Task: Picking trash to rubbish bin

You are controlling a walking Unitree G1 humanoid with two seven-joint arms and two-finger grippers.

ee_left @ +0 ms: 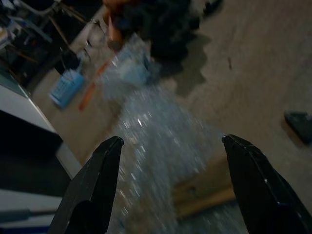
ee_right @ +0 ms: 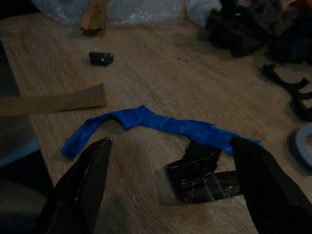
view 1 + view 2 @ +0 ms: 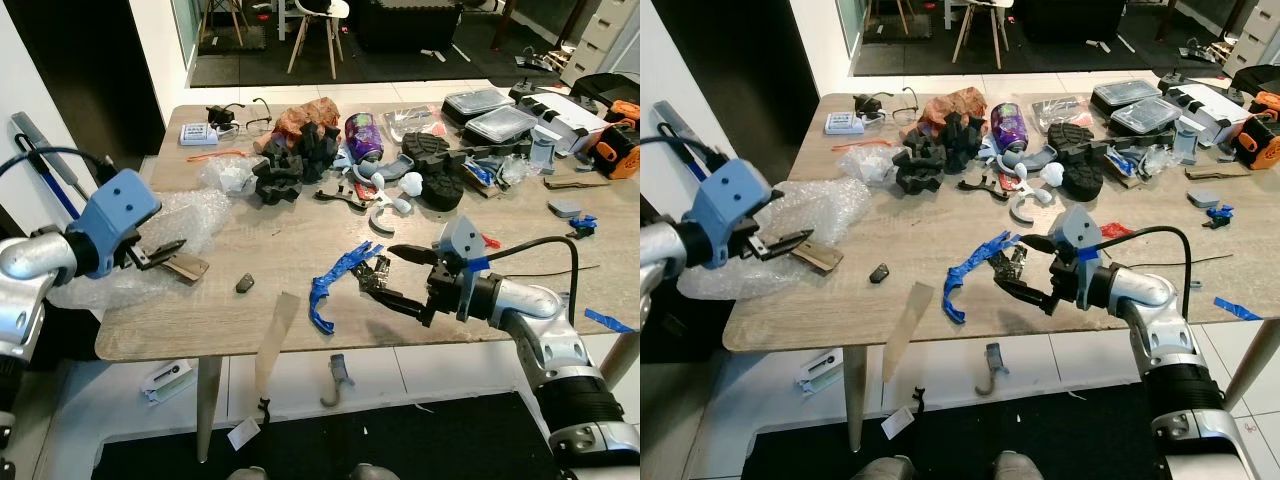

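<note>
A crumpled blue tape strip (image 3: 335, 275) lies near the front edge of the wooden table (image 3: 300, 230). Beside it sits a small black crumpled piece (image 2: 200, 168). My right gripper (image 3: 385, 272) is open just above the table, its fingers on either side of the black piece and one end of the blue tape (image 2: 146, 119). On the left, my left gripper (image 3: 165, 255) is open over a sheet of bubble wrap (image 3: 180, 215), its tips next to a brown cardboard scrap (image 3: 188, 267). In the left wrist view the bubble wrap (image 1: 156, 131) lies between the fingers.
A small black object (image 3: 245, 284) and a tan strip (image 3: 275, 335) hanging over the edge lie at the front. Black foam pieces (image 3: 290, 165), a purple can (image 3: 362, 135), shoe soles (image 3: 432, 160) and plastic containers (image 3: 490, 110) crowd the back. A hook (image 3: 338, 378) lies on the floor.
</note>
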